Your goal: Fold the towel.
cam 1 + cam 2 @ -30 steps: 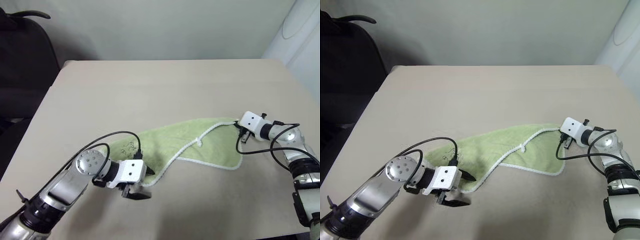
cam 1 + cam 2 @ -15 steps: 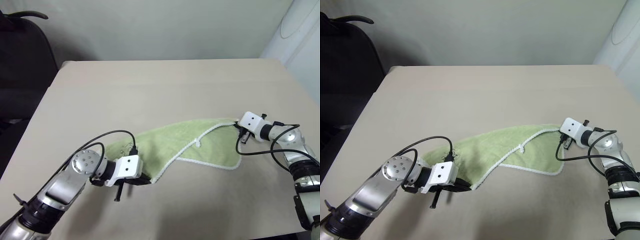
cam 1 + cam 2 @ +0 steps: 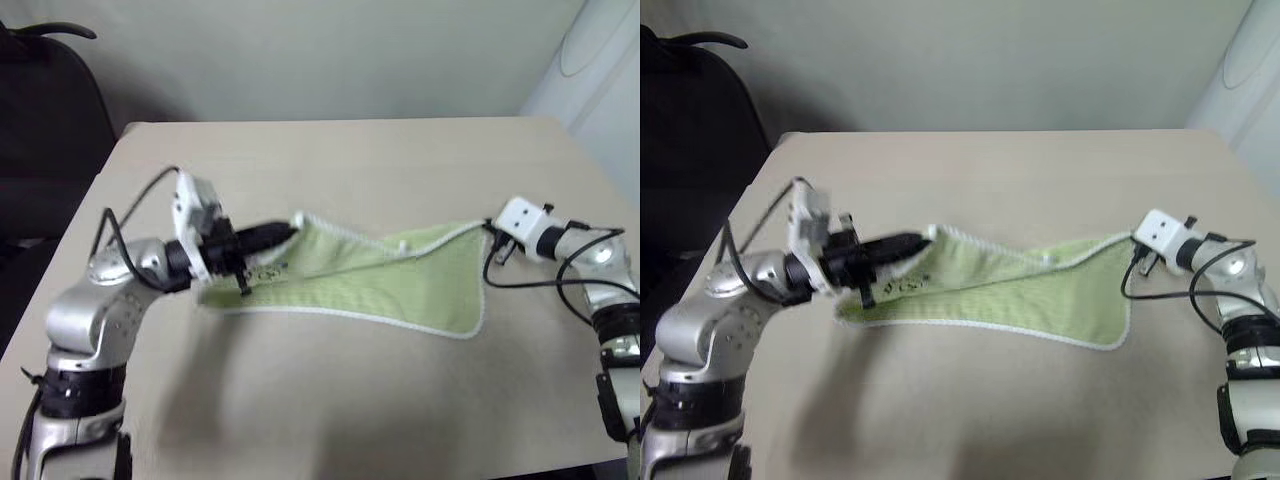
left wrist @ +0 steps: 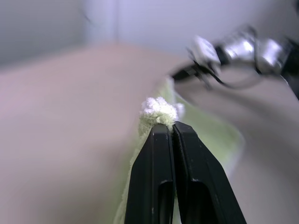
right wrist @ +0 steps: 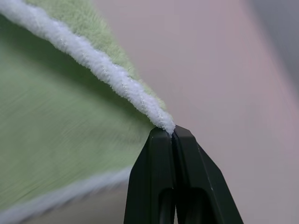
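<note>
Towel point(image 3: 380, 285) hangs between my two arms, its lower edge trailing on the worktop point(image 3: 330, 170). My left pincer point(image 3: 288, 230) pinches one corner, my right pincer point(image 3: 487, 232) the opposite, but the cloth is still slack and sags between them.

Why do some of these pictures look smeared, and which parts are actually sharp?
Left eye view: the left gripper and towel look smeared, probably motion blur. Left wrist view: the black fingers are crisp, the table behind soft. Right wrist view: the towel's white edging is sharp near the right gripper.
</note>
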You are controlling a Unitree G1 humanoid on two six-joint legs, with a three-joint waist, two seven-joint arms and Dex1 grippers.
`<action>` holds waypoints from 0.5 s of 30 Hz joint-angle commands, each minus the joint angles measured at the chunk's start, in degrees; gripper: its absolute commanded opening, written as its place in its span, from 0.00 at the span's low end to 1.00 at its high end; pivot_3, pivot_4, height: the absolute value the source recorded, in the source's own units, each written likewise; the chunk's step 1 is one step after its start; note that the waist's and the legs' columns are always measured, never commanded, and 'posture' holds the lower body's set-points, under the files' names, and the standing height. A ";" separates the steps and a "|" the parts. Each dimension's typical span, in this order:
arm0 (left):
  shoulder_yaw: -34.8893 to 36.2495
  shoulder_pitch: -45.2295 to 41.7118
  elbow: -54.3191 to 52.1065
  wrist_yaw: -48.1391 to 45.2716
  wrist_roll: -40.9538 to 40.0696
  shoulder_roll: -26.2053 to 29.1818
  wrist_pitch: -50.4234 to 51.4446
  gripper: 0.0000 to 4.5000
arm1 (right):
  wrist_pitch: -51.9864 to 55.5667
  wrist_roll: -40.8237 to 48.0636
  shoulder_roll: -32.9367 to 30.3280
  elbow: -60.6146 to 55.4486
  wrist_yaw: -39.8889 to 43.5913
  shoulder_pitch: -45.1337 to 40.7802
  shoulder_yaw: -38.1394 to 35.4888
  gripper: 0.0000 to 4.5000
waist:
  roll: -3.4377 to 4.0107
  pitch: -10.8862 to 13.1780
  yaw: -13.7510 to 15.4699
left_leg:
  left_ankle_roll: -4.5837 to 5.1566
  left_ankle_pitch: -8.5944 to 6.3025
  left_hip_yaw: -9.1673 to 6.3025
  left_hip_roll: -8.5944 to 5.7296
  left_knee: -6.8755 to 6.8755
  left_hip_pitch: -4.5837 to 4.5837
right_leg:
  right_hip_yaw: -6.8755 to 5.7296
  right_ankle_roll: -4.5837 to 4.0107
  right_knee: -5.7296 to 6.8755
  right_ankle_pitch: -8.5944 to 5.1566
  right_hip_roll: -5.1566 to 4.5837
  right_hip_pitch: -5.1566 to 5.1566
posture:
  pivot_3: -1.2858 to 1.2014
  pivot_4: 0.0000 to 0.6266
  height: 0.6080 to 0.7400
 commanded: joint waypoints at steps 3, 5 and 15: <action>5.34 -13.62 11.19 6.81 -1.64 -2.76 -1.25 0.00 | -3.14 -0.87 -3.29 6.64 -0.76 -11.34 -1.27 0.00 | 0.00 0.00 0.21 | 0.05 0.06 0.01 0.00 0.00 0.00 | 0.00 0.03 0.03 0.02 0.00 0.06 | 0.52 0.24 1.00; 6.31 -18.43 15.07 7.02 -0.78 -2.65 -3.28 0.00 | -4.33 -1.12 -4.29 8.66 -0.13 -15.88 -1.18 0.00 | 0.01 0.01 0.27 | 0.06 0.20 0.01 0.00 0.01 -0.12 | -0.02 0.06 0.03 0.03 0.00 0.02 | 0.52 0.24 1.00; 13.63 -18.97 14.26 5.12 -6.05 4.25 -0.30 0.00 | -2.64 5.63 -8.93 6.20 9.36 -20.72 -5.38 0.00 | 0.01 0.01 0.04 | 0.08 0.30 0.03 0.05 -0.11 -0.58 | -0.03 0.07 -0.41 0.04 0.06 -0.27 | 0.52 0.24 1.00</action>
